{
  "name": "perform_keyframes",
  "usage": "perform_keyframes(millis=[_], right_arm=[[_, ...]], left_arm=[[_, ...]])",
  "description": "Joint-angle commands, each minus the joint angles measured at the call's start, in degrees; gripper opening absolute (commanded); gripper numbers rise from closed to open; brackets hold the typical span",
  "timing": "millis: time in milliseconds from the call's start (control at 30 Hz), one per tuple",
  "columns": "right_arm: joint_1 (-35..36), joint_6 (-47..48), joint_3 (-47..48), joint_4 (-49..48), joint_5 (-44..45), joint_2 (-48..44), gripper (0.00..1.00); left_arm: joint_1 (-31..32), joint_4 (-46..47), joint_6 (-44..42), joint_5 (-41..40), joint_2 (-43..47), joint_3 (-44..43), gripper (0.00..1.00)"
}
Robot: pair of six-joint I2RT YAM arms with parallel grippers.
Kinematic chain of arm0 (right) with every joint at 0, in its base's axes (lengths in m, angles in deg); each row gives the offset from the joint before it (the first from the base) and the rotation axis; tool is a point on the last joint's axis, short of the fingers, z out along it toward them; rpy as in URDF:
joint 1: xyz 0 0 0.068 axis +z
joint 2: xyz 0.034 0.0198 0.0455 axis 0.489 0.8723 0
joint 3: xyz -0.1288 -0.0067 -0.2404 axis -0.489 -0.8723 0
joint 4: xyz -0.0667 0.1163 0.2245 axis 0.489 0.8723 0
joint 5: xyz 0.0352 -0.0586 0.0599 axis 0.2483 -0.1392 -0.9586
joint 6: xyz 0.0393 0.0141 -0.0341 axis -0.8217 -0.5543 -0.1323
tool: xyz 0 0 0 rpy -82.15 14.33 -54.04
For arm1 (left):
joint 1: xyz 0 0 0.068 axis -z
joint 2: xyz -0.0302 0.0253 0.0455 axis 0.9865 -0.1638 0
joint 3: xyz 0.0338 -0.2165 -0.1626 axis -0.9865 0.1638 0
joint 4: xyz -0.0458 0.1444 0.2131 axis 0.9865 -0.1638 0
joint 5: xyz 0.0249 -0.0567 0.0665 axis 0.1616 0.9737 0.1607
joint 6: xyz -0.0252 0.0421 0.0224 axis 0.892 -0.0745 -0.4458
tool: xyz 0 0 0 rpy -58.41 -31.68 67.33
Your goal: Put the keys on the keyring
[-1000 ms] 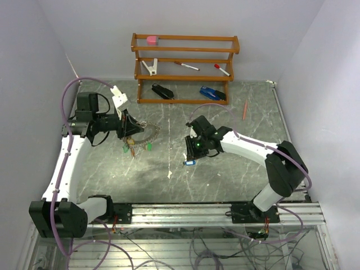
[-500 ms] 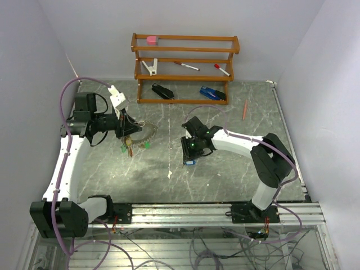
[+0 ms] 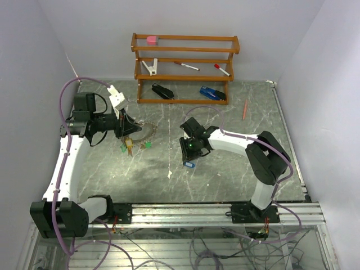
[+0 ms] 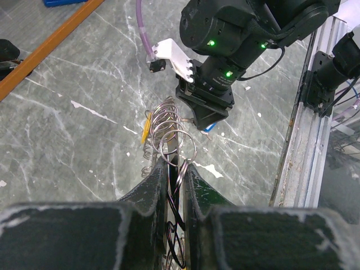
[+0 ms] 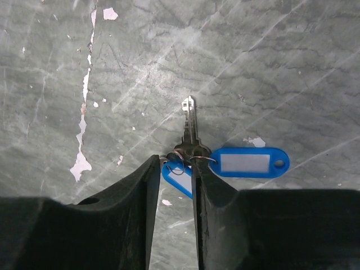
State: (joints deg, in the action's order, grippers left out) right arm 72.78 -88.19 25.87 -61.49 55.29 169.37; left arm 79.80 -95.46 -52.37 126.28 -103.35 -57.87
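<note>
My left gripper (image 4: 174, 164) is shut on the keyring (image 4: 169, 121), a silvery ring strung with small wire loops, and holds it edge-on above the table. In the top view the keyring (image 3: 145, 130) sticks out to the right of the left gripper (image 3: 133, 130). Green-tagged keys (image 3: 147, 144) and a brass key (image 3: 130, 144) dangle under it. My right gripper (image 5: 176, 163) is low over the table, its jaws narrowed onto the small wire loop and one blue tag of a silver key (image 5: 190, 126). That key's second blue tag (image 5: 247, 162) lies beside the right finger.
A wooden rack (image 3: 185, 70) at the back holds a black stapler (image 3: 162, 91), a blue stapler (image 3: 212, 93), markers and a white clip. An orange pencil (image 3: 245, 109) lies at the far right. The metal rail (image 3: 225, 211) runs along the near edge.
My right gripper has shifted a little left and turned over the blue-tagged key, which stays in about the same spot. The left gripper has barely moved the keyring.
</note>
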Motion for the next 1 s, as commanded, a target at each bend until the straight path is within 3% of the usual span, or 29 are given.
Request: perform_keyframes(millis=[0,100,367,633,967], right_arm=[[0.70,0.35,1.05,0.28,1.52,0.94,0.27],[1.00,0.46,1.09,0.81,2.07,0.45,0.21],[1.45,0.41,-0.20,1.39,2.43,-0.83,0.17],[2.01,1.32,0.35,2.01,4.83,-3.70,0.00],[2.10,3.92,4.93,4.43,6.25,-16.37,0.00]], left_arm=[[-0.71,1.91,-0.59,1.78,1.02,-1.37,0.07],[-0.77,1.71,-0.79,1.87,1.01,-1.54,0.07],[-0.81,1.92,-0.39,2.01,0.69,-2.01,0.07],[-0.92,1.55,-0.51,2.04,1.07,-2.39,0.07],[-0.89,1.08,-1.47,3.35,0.86,-3.93,0.07]])
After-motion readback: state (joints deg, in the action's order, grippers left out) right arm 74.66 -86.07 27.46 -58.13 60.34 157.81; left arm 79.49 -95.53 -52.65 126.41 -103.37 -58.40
